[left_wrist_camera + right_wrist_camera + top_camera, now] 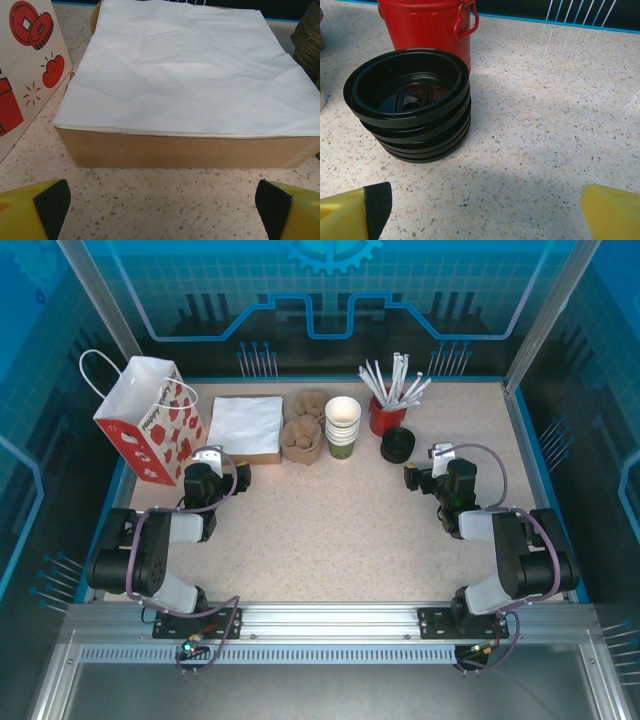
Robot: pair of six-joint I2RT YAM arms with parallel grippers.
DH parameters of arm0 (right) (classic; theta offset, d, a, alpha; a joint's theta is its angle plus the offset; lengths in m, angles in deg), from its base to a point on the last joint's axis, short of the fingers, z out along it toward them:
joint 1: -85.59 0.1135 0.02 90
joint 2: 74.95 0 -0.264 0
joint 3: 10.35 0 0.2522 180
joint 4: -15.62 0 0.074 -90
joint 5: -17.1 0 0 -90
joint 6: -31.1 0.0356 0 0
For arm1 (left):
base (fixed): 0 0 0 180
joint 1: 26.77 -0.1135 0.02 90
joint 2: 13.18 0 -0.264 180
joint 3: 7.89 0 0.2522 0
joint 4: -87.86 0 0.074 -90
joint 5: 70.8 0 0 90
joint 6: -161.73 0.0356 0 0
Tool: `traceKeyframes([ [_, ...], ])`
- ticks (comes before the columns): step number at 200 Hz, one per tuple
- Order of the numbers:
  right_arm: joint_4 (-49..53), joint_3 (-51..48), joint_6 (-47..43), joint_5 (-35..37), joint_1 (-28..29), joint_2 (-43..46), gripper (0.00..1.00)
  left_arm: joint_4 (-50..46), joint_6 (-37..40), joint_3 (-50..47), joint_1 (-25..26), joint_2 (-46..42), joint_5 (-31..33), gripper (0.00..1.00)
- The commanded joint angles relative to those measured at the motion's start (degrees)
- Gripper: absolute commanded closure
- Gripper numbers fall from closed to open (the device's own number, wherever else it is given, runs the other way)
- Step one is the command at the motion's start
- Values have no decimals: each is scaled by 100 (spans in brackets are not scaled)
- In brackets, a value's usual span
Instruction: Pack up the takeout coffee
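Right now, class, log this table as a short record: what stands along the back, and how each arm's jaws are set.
back row, left to right: gift bag, napkins on a brown box, brown holders, cup stack, red straw bucket
black lids: stacked, in front of the bucket
left arm: jaws open, facing the napkins
right arm: jaws open, facing the lids

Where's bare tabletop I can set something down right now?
Widest: the middle of the table, between left gripper and right gripper, in front of the back row. Also the back-right corner beyond the red straw bucket. Crowded: back row, gift bag, napkin box, brown holders, cup stack, black lids.
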Motion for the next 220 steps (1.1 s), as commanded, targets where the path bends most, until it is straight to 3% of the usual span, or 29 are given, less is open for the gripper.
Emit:
traceKeyframes([
  [1,116,157,86,207,-48,125,0,-247,-76,75,-23,-447,195,1],
  [50,1166,229,153,330,-29,1041,0,-1989,-552,205,-5,-1882,-53,1],
  [108,3453,404,727,422,98,2839,0,-4896,-1427,1025,30,-3276,-271,1],
  [132,4696,691,1405,218,192,3509,0,-6292,-1541,1717,30,-3367,-529,1],
  [164,5758,949,2241,-330,284,4088,0,-7267,-1544,2353,30,-3407,-1057,1],
  [194,6795,1443,2622,-737,319,4192,0,-7626,-1956,2841,131,-3258,-1884,2],
  [220,7377,1742,2951,-989,334,4141,0,-7511,-2520,3140,567,-2940,-2322,7],
])
